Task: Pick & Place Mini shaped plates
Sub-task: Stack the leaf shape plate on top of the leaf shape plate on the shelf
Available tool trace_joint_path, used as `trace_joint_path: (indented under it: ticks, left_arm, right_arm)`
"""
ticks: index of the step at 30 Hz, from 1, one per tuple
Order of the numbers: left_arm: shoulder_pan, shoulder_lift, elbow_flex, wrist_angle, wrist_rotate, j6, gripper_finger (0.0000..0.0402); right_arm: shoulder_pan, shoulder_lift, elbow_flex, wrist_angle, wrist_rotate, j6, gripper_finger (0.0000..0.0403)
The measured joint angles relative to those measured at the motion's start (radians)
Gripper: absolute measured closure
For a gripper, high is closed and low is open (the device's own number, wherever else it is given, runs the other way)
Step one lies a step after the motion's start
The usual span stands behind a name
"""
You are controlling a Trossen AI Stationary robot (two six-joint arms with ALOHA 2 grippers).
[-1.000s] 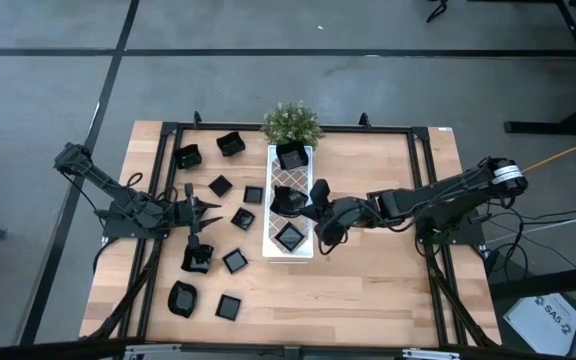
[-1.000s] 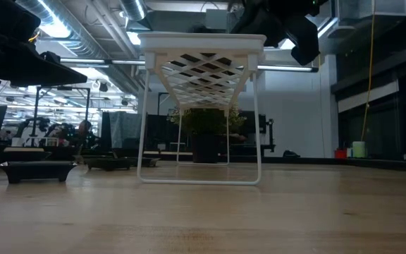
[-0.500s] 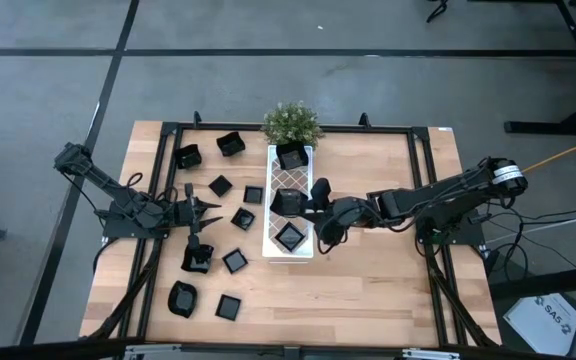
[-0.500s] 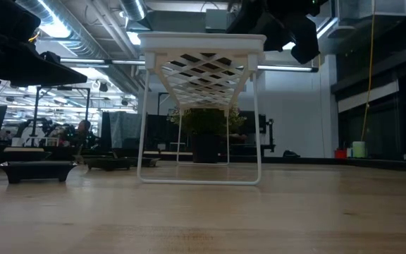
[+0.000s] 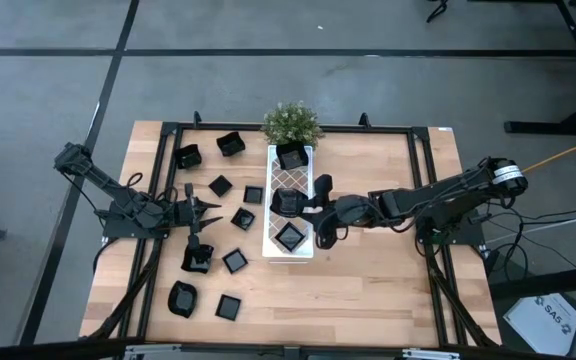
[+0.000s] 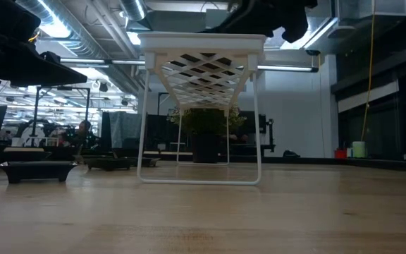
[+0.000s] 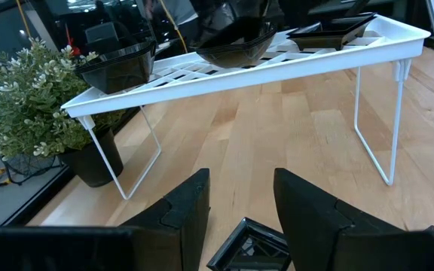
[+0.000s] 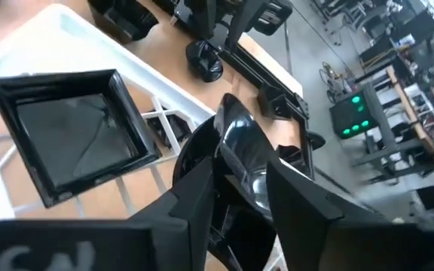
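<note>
A long white lattice tray (image 5: 277, 232) stands on thin legs mid-table and carries three glossy black mini plates: a square one (image 8: 74, 128) at its near end, a round wavy one (image 5: 286, 201) in the middle, and one (image 5: 290, 157) at the far end. My right gripper (image 8: 239, 177) is open at the tray's right edge. Its fingers stand on either side of the wavy plate's rim (image 8: 236, 139). My left gripper (image 5: 194, 208) waits open over the table's left part, above a square plate (image 7: 251, 245). Several more plates (image 5: 235, 261) lie on the wood to the left. My right gripper's open fingers (image 8: 194, 199) reach in from the table's right, slanting down, with the wavy plate's right rim (image 8: 236, 139) between them. Whether either finger touches the rim, I cannot tell. The plate sits on the tray's lattice (image 7: 236, 41).
A small green potted plant (image 5: 291, 122) stands at the tray's far end. A black metal frame (image 5: 423, 200) runs around the tabletop. Bare wood lies to the right of the tray and along the near edge.
My right gripper has rolled about its own pointing line and opened beside the wavy plate, staying at the tray's right edge. The plate rests on the tray in the same spot.
</note>
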Motion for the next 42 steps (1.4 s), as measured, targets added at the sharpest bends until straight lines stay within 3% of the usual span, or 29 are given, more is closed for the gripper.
trace_joint_path:
  ticks: [11, 27, 39, 42]
  left_arm:
    - [0.0, 0.0, 0.0, 0.0, 0.0, 0.0, 0.0258]
    - [0.0, 0.0, 0.0, 0.0, 0.0, 0.0, 0.0258]
    - [0.0, 0.0, 0.0, 0.0, 0.0, 0.0, 0.0258]
    - [0.0, 0.0, 0.0, 0.0, 0.0, 0.0, 0.0258]
  right_arm:
    - [0.001, 0.018, 0.0, 0.103, -0.116, 0.118, 0.0315]
    - [-0.003, 0.104, 0.0, 0.307, -0.112, 0.161, 0.0349]
    - [-0.005, 0.164, 0.0, 0.468, -0.103, 0.146, 0.0352]
    - [0.009, 0.136, 0.0, 0.456, -0.013, 0.064, 0.0352]
